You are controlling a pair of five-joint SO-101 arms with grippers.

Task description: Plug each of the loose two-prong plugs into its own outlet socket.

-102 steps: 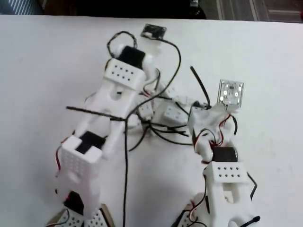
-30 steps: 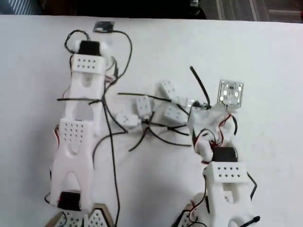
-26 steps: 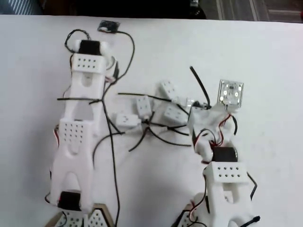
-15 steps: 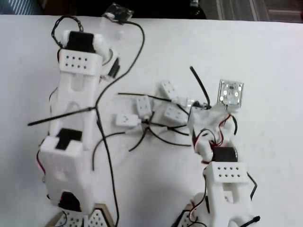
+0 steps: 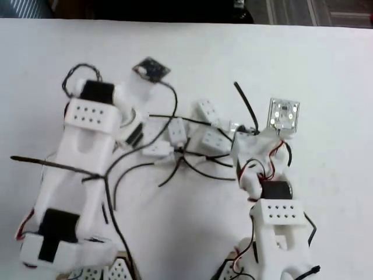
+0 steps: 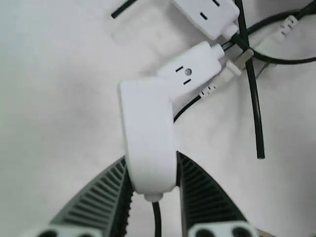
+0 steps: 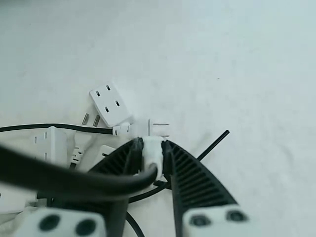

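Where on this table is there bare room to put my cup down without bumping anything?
Bare table lies along the far edge, to the right of the right arm, and in front between the two arms. The middle is crowded with outlet sockets and black cables; the left arm spans the left.

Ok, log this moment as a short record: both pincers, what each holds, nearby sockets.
left pincer: shut on white socket block
white block front: overlaps another socket block in view; not joined
right pincer: shut on small plug, prongs bare
loose socket block: on table, apart from right pincer
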